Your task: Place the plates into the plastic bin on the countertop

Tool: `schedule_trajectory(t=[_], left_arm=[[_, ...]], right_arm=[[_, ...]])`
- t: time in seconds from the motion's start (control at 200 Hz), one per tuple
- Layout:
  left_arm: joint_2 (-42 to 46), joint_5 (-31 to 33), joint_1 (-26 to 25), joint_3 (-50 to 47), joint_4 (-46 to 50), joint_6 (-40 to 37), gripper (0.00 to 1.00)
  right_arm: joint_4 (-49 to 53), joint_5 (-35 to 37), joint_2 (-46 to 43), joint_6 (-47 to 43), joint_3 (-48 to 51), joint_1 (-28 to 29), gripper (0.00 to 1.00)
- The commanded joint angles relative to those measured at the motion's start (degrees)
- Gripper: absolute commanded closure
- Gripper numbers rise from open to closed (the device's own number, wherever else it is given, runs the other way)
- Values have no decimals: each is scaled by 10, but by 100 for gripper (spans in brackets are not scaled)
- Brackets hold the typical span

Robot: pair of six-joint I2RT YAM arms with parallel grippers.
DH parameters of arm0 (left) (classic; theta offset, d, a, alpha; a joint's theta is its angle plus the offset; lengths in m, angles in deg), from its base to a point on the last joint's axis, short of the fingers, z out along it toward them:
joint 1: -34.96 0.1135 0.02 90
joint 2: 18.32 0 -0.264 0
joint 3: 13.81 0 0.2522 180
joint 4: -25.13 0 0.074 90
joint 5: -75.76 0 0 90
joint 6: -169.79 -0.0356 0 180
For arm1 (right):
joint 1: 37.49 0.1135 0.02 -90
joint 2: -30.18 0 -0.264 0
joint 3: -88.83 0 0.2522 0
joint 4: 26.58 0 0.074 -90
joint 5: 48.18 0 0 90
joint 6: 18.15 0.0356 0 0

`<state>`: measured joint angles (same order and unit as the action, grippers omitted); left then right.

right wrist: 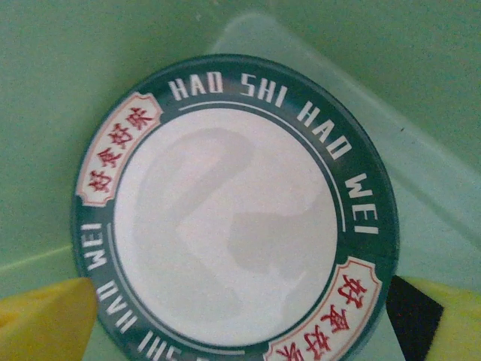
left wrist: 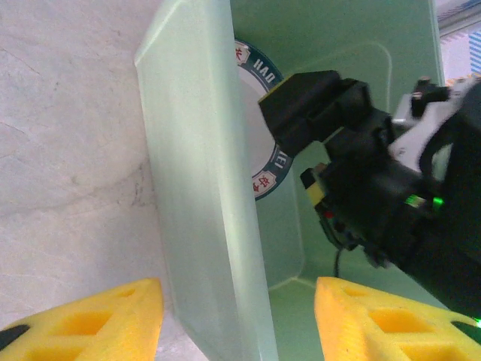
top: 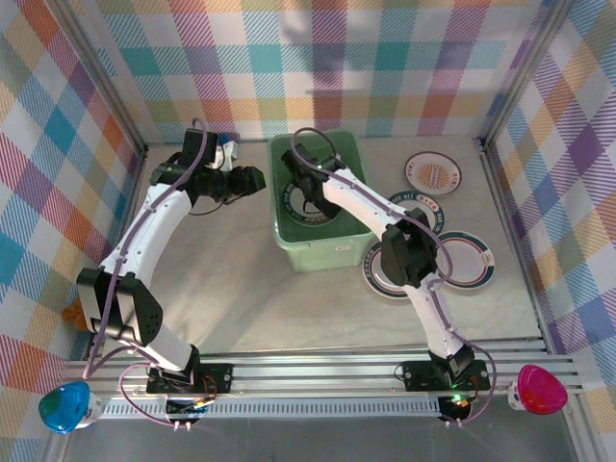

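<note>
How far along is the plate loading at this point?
Done: a teal-rimmed plate lies flat in the plastic bin. In hand: nothing; the right tool hangs open over that plate, and the left tool hovers beside the bin's wall. Left: at least four plates on the countertop right of the bin.

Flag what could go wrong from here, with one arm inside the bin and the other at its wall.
1. The left end effector hovers beside the bin wall; a sideways move could shove or tip the bin.
2. The right end effector hangs open over the plate in the bin; withdrawing could clip the rim.
3. Overlapping plates on the countertop sit beneath the right elbow and could get dragged.
</note>
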<state>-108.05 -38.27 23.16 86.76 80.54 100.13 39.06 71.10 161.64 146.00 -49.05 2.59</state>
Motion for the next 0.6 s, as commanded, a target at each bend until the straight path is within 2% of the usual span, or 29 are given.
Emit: schedule_trajectory(t=[0.0, 0.22, 0.375, 0.595], left_arm=[[3, -16, 7, 10, -12, 10, 45], [26, -10, 6, -17, -35, 23, 45], [40, -6, 4, -32, -44, 34, 45], [61, -14, 4, -42, -47, 43, 45]], right_arm=[[-23, -1, -56, -40, 21, -4, 1], [-16, -16, -109, -48, 75, -4, 1], [-69, -10, -177, -62, 152, -5, 1], [-115, -20, -254, -128, 204, -5, 1]])
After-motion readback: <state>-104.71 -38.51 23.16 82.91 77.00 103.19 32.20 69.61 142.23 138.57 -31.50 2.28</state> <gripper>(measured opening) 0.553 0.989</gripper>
